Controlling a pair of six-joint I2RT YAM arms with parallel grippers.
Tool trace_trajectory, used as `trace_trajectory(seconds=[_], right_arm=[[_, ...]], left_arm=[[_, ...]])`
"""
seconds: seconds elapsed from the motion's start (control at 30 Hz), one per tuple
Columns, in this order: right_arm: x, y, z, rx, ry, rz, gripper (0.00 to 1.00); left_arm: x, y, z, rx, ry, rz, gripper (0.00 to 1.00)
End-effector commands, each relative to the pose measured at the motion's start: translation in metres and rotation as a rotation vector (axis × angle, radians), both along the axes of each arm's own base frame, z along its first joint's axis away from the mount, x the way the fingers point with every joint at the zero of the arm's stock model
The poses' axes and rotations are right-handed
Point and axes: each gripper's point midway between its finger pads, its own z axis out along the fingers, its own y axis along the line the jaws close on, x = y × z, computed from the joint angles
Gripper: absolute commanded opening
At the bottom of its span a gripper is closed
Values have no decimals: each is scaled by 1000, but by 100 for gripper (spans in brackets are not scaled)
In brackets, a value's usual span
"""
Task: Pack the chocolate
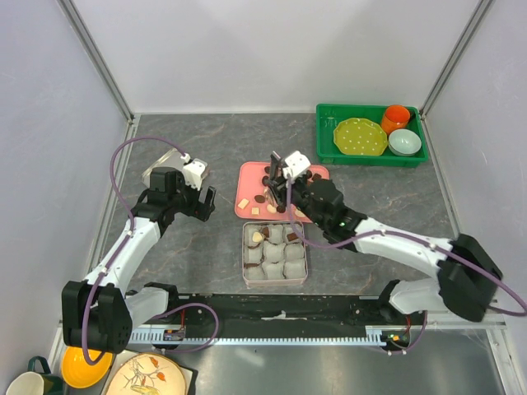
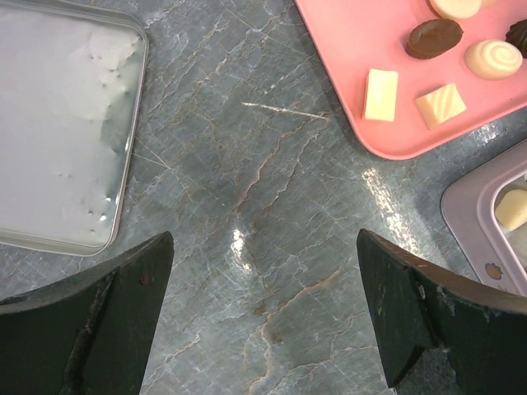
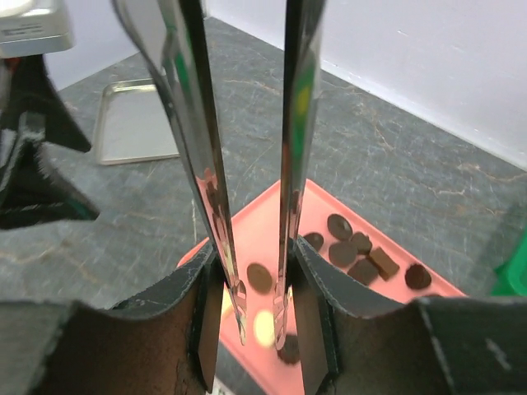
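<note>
Where the grey marbled table [image 1: 189, 140] begins on the left, a shallow metal lid [image 1: 165, 171] lies flat. Just right of it hangs the left gripper [image 1: 206, 202], fingers spread wide over bare table and holding nothing.

Next comes the pink tray [image 1: 249, 177], which carries most of the chocolate [image 2: 493, 59]. The pieces are small and loose, lying apart or just beside one another. Cream-white ones include a round piece with a swirl on top, a plain rectangle and a ridged square. Dark brown ones include a glossy oval, several flat rounds and a rectangular piece.

On the near side of the tray sits an open metal tin [image 1: 244, 255] lined with white paper cups [image 1: 284, 262]. One piece of chocolate, cream and brown, sits in the far-left cup. Another cup in the far row holds a dark piece.

Over the tray, the right gripper [image 3: 257, 325] is clamped on metal tweezers [image 3: 202, 148]. The blade tips stand slightly apart with no piece between them.

At far right, a green bin [image 1: 354, 107] holds a dotted yellow-green plate [image 1: 360, 137], an orange cup [image 1: 396, 118] and a pale bowl [image 1: 404, 142].
</note>
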Motion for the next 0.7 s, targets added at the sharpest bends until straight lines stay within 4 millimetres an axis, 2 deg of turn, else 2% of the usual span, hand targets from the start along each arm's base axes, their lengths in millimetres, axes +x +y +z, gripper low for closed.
trace_trajectory(seconds=[0.0,0.17,0.33,0.67], right_arm=[[30,29,38,99,-119,-22,43],[55,51,11,83,-82,-18,46],[72,62,-9,70,-52,-10,49],[85,71,-33,62,3,-1,53]], left_arm=[[6,6,12,33,-53,-1,99],[8,9,14,52,-65,-1,99],[7,10,11,61,-62,-2,99],[8,12,10,77,-72,-2,99]])
